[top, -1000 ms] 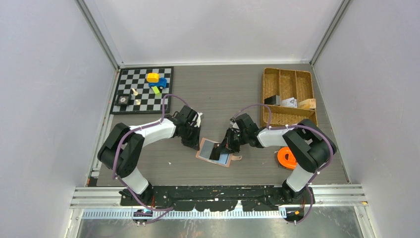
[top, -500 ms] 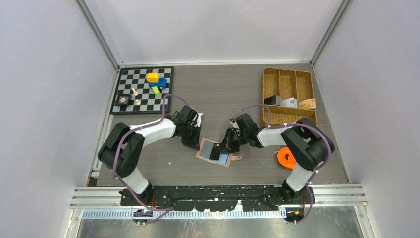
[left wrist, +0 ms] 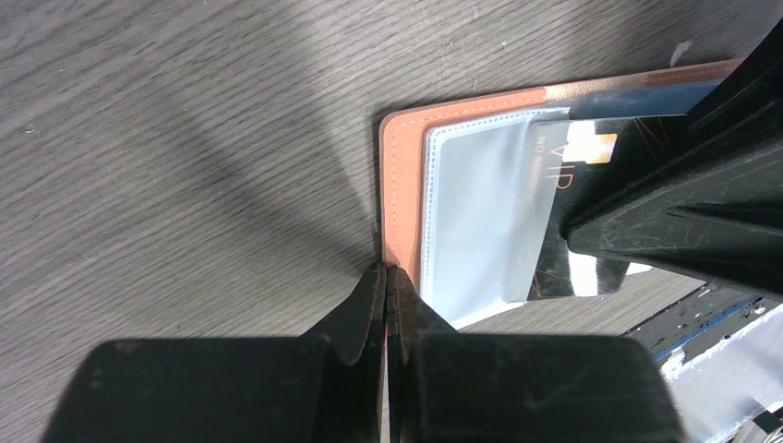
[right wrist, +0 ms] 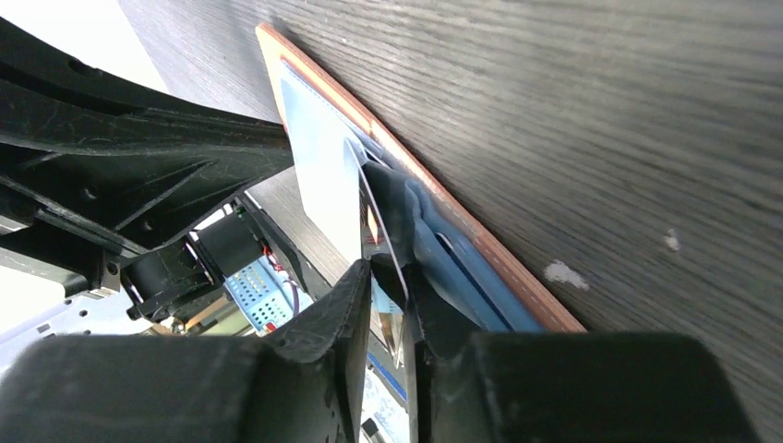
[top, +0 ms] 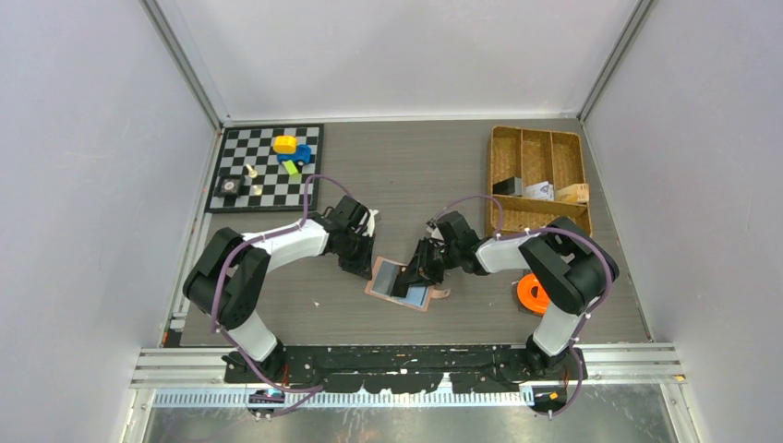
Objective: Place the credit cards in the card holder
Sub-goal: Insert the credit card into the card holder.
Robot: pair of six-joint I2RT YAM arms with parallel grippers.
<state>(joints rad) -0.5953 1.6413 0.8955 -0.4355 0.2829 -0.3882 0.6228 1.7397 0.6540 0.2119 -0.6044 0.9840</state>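
Card holder (left wrist: 402, 185) lies open; my left claw (left wrist: 385, 269), pinched together, touches its 10 o'clock edge; my right claw (right wrist: 388, 272), narrowly parted, straddles a dark credit card (left wrist: 554, 240).

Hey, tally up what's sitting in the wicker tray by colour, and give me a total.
Black box: 1
White packet: 1
Tan box: 1
Total: 3, all in the same stretch of the wicker tray.

right tool (right wrist: 388, 273) parted slightly, seemingly releasing card (left wrist: 552, 221)
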